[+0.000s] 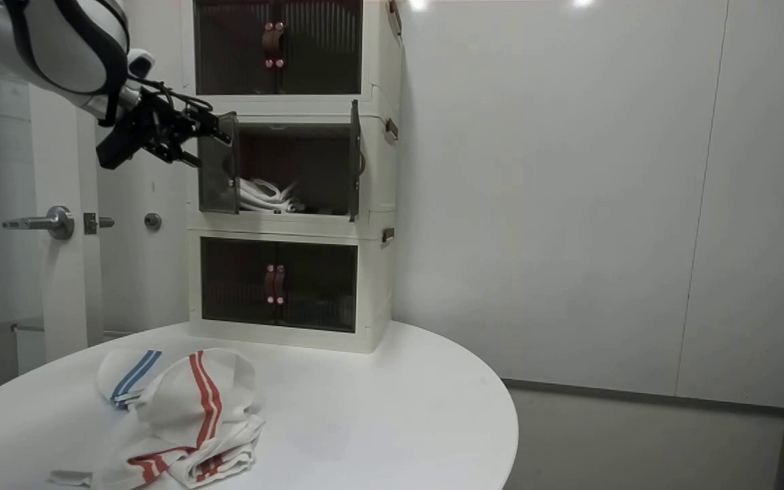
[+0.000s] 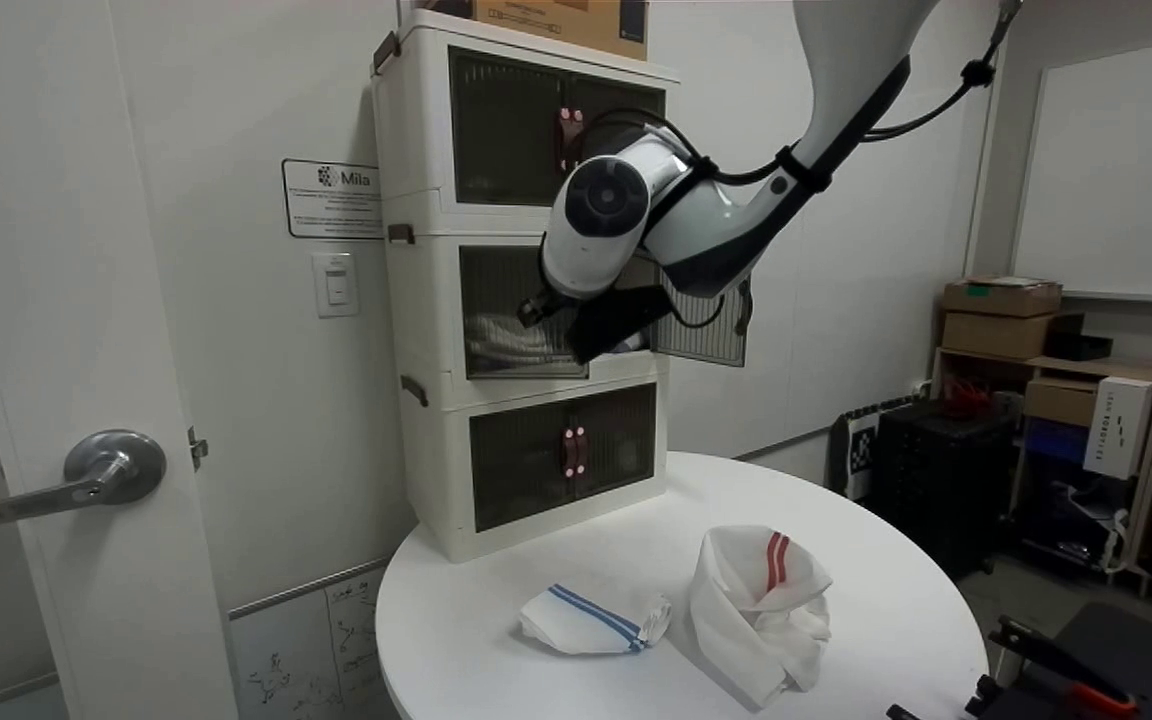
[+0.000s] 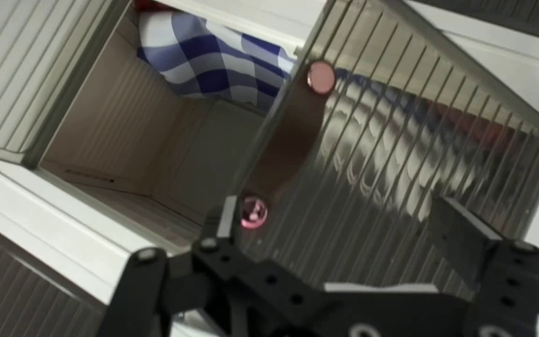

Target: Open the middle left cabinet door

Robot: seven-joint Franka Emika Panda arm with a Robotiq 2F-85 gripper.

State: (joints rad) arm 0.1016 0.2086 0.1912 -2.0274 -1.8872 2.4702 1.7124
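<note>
The middle left cabinet door [image 1: 218, 180], a dark tinted ribbed panel, stands swung outward, partly open. It also shows in an exterior view [image 2: 496, 295], partly behind the arm. In the wrist view, which stands roughly upside down, this door [image 3: 405, 154] fills the right side, with its brown handle [image 3: 290, 140] and pink studs at the free edge. My gripper [image 1: 214, 152] is open at the door's outer face. In the wrist view the gripper [image 3: 335, 201] has one finger beside the handle's stud near the free edge, the other over the panel. Contact cannot be told.
The middle right door [image 1: 355, 160] also stands open. White cloth [image 1: 266, 196] and blue checked cloth [image 3: 218, 61] lie inside the tier. Top [image 1: 320, 47] and bottom doors [image 1: 317, 286] are shut. Striped towels [image 1: 188, 401] lie on the round white table [image 1: 378, 422].
</note>
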